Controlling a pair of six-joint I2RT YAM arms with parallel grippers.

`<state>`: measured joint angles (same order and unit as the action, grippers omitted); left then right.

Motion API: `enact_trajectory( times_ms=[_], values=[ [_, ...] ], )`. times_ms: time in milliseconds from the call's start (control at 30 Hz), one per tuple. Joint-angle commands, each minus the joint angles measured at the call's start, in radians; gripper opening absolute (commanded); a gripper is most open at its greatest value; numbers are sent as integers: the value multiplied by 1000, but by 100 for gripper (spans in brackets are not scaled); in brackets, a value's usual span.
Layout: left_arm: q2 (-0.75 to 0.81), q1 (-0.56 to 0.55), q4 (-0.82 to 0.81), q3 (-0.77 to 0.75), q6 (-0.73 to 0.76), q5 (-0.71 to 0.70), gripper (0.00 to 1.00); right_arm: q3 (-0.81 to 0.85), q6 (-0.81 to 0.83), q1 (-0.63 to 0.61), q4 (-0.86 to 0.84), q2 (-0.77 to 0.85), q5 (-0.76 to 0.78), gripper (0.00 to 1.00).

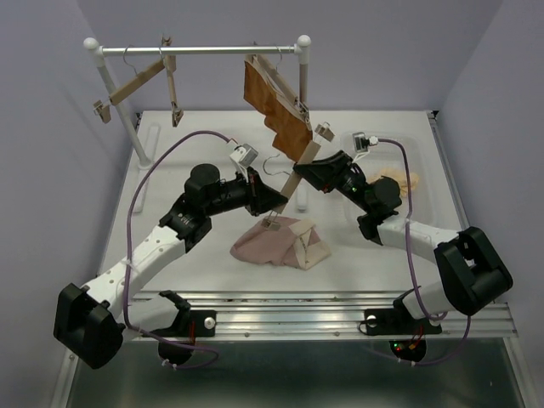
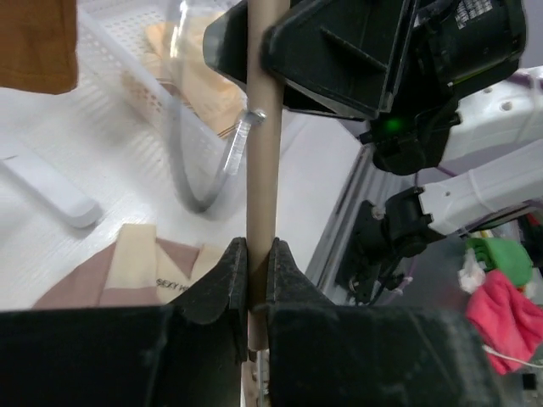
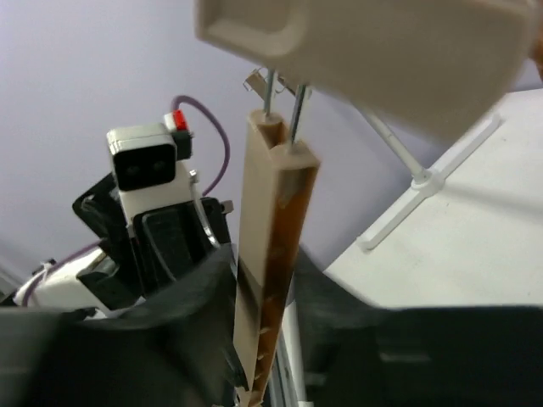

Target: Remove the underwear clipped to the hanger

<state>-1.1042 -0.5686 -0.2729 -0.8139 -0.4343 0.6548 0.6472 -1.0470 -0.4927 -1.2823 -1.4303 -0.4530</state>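
The rust brown briefs (image 1: 274, 106) are seen hanging above the wooden hanger (image 1: 291, 182), under the white rack rail (image 1: 204, 50), with their lower edge reaching down to the hanger's upper end. Which clip holds them cannot be told. In the left wrist view a corner of them (image 2: 34, 42) is seen up and to the left of the hanger bar (image 2: 263, 170). A heap of dusty pink and pale cream fabric (image 1: 280, 242) is laid on the desk (image 1: 204, 272) just below the hanger's lower end, apart from it.

The hanger is held steeply tilted above the desk, its wire hook (image 2: 225, 161) free of the rail. The left pincer (image 1: 276, 202) is clamped on the bar near its lower end, both fingers pressed against the wood. The right pincer (image 1: 308, 168) is open around the same bar just above it. A second, bare wooden hanger (image 1: 140, 81) is hung on the rail, well to the left.
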Motion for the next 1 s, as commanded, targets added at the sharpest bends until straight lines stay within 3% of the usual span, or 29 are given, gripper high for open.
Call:
enact_trajectory(
  times_ms=[0,133,333,467,600,733,833,967],
  values=[
    [105,6,10,-27,32,-245,0,52,131,6,101,36,-12,66],
    [148,6,76,-27,42,-314,0,94,194,6,228,37,-84,100],
    [214,4,244,-37,54,-443,0,83,243,6,322,50,-119,100],
    [260,3,440,-68,61,-543,0,126,482,-4,665,82,-83,100],
    [314,3,587,-87,31,-615,0,153,680,-29,877,111,3,100],
    [345,4,690,-96,-24,-722,0,198,850,-105,1032,90,97,100],
    [353,4,732,-90,-64,-739,0,212,964,-196,1097,38,181,100],
    [374,4,741,-79,-83,-736,0,233,1086,-288,1156,-33,178,100]
  ],
)
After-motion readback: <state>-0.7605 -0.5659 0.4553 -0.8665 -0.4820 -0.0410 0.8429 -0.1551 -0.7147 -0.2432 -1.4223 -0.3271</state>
